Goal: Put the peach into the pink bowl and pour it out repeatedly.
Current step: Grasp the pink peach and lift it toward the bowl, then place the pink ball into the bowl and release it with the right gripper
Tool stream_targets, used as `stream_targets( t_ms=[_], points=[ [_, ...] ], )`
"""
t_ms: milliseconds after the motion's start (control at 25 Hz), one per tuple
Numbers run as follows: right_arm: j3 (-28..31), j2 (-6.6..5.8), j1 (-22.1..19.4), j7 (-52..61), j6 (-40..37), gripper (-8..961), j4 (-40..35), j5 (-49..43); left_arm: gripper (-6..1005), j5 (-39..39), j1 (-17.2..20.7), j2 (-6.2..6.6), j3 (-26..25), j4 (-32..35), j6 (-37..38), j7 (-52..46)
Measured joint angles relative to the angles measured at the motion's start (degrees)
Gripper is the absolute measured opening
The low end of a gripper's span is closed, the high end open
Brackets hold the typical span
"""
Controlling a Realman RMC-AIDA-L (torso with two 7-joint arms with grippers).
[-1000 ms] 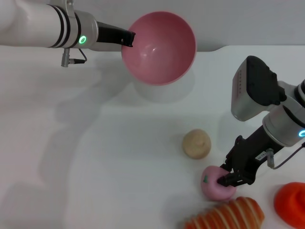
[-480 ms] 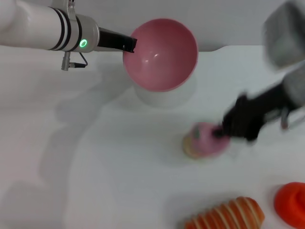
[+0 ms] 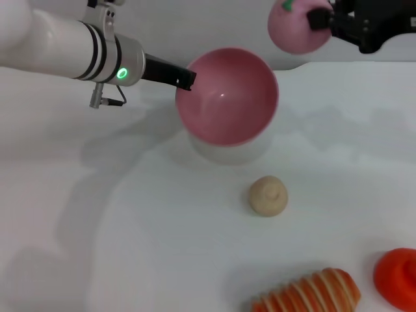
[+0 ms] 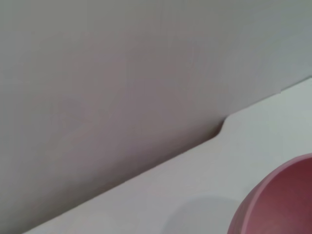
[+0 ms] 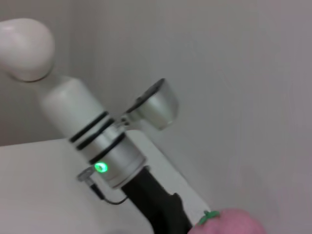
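Midway through a cycle, the left gripper reaches in from the left and is clenched on the rim of the pink bowl, holding it above the white table with its mouth tipped toward the camera; a round shadow lies on the table just under it, and the bowl looks empty. Just right of it and higher, near the top of the head view, the peach hangs in the air, grasped by the right gripper, whose dark fingers press into its side; the right wrist view catches only a sliver of the pink fruit with its green stem mark. On this evidence the pick is done and the carry nearly so, while the drop into the bowl and the pour that follows are not yet done. Lower on the table, untouched, sit a beige ball near the middle, a striped orange toy at the bottom edge, and a red-orange piece in the bottom right corner
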Motion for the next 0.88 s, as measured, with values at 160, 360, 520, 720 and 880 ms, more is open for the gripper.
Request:
stream_targets(
  t_ms=[160, 360, 520, 720, 880],
  points=[
    [-1.4, -0.06, 1.0, -2.2, 6.3, 93, 7.2, -0.1, 43, -0.1, -0.1, -0.05, 1.0, 0.1, 0.2, -0.2],
    [-3.0, -0.05, 2.9, -5.1, 8.9, 116, 13.0, -0.9, 43, -0.1, -0.6, -0.11, 1.2, 0.1, 0.4, -0.2],
    [-3.6, 0.07, 3.1, -6.5, 10.3, 134, 14.3, -0.8, 42, -0.2, -1.2, -0.18, 1.5, 0.1, 0.6, -0.2],
    [-3.3, -0.01, 3.4, -6.9, 11.2, 235, 14.9, -0.6, 42, -0.3, -1.4, -0.2, 1.6, 0.1, 0.6, -0.2],
    [-3.1, -0.1, 3.3, -7.5, 12.0, 392, 15.0, -0.5, 42, -0.3, -1.5, -0.2, 1.6, 0.1, 0.6, -0.2]
  ],
)
